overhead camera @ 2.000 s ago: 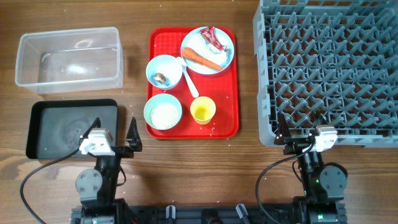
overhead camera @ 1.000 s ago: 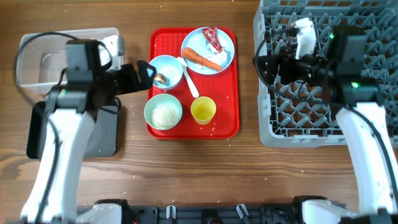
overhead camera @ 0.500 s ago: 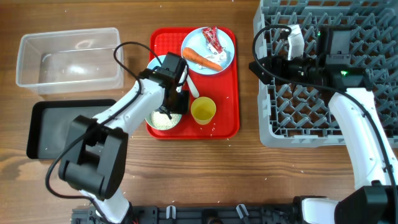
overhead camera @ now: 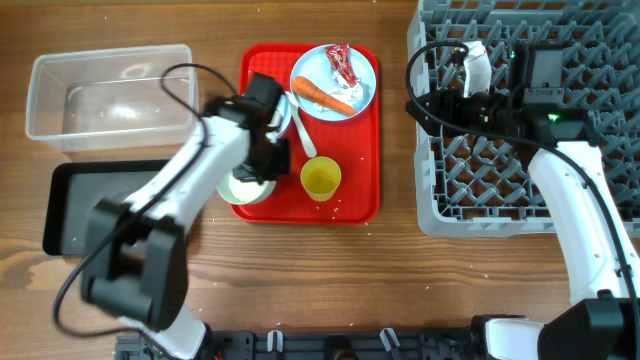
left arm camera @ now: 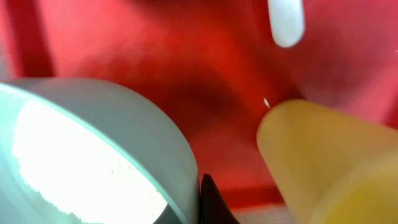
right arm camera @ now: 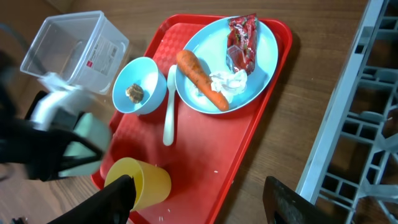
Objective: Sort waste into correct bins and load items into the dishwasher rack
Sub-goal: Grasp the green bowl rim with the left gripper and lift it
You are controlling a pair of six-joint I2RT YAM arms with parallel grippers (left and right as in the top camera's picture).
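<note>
My left gripper (overhead camera: 272,162) is shut on the right rim of the pale-blue bowl of white rice (overhead camera: 245,188), at the red tray's front left corner. In the left wrist view a dark fingertip (left arm camera: 209,200) presses against the bowl's rim (left arm camera: 177,155), with the yellow cup (left arm camera: 323,162) just to the right. The round plate (overhead camera: 335,78) holds the carrot (overhead camera: 325,96) and the red-and-white wrapper (overhead camera: 342,62). A second bowl (right arm camera: 140,93) sits beside it, mostly under my left arm from overhead. My right gripper (overhead camera: 415,102) hangs open and empty over the left edge of the dishwasher rack (overhead camera: 530,120).
The clear tub (overhead camera: 110,95) stands at the back left, with the black tray (overhead camera: 90,205) in front of it. A white spoon (right arm camera: 168,115) lies on the red tray (overhead camera: 355,150) between bowl and plate. Loose rice grains dot the tray near the cup (overhead camera: 321,178).
My left gripper has shut on the rice bowl's rim and the bowl has shifted left towards the tray's edge. The right gripper's jaws have narrowed a little; that arm has moved to over the rack's left side.
</note>
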